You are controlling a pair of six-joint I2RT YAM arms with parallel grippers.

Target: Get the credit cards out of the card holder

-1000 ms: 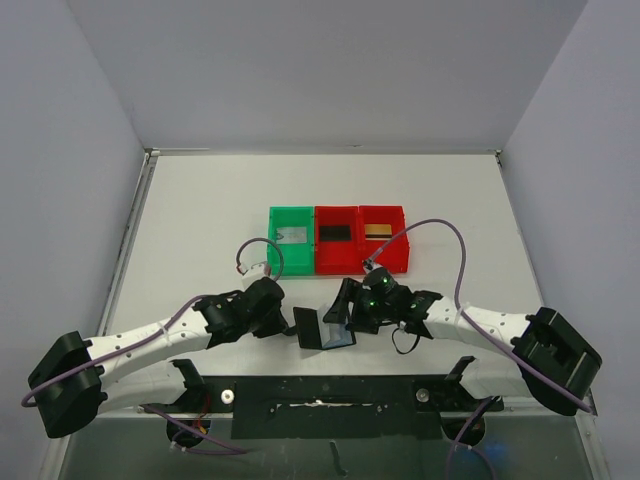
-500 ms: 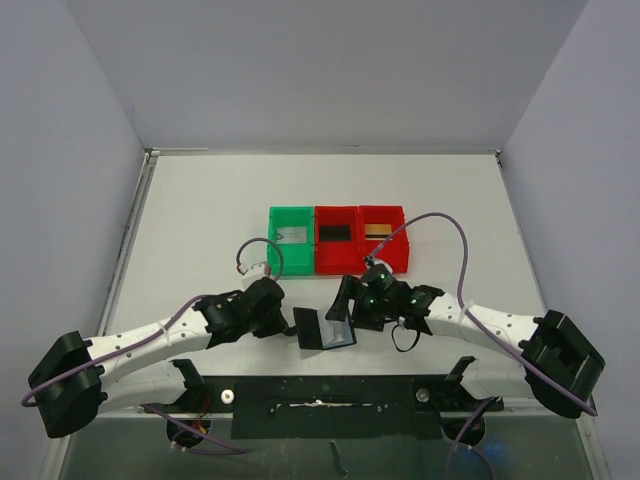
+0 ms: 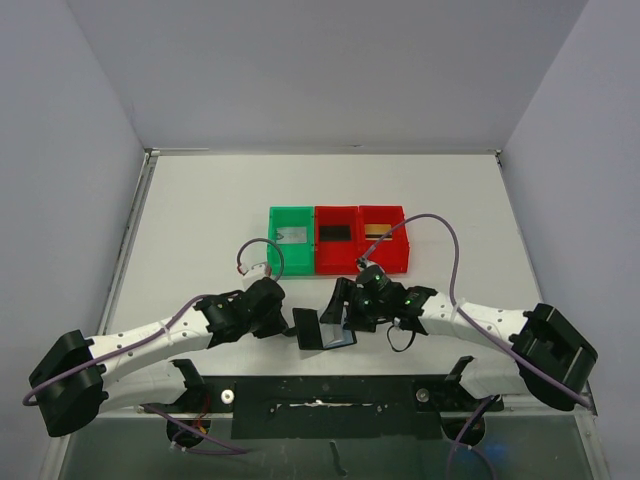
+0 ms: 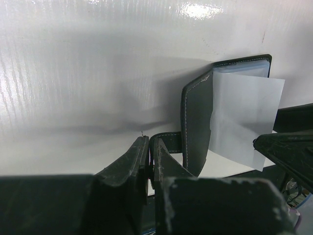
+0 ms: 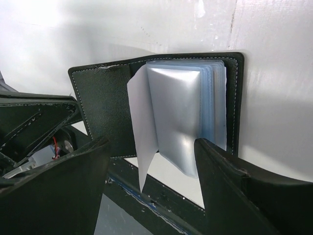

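Note:
The card holder (image 3: 325, 329) stands open at the table's near edge, black covers spread and shiny bluish-grey sleeves (image 5: 182, 111) fanned out. My left gripper (image 4: 150, 147) is shut on its short strap tab (image 4: 168, 140), left of the cover (image 4: 197, 122). My right gripper (image 5: 152, 143) is open, one finger on each side of the hanging sleeves, touching none. The credit cards lie in the bins: a pale grey one (image 3: 291, 236), a black one (image 3: 335, 233) and a gold one (image 3: 377, 230). I see no card in the sleeves.
A green bin (image 3: 274, 250) and two red bins (image 3: 322, 256) (image 3: 401, 252) stand in a row just beyond both grippers. The black mounting frame (image 3: 330, 392) runs along the near edge below the holder. Grey walls close the sides and back.
My right gripper has shifted slightly left, closer over the open holder. The left gripper and the holder have stayed put.

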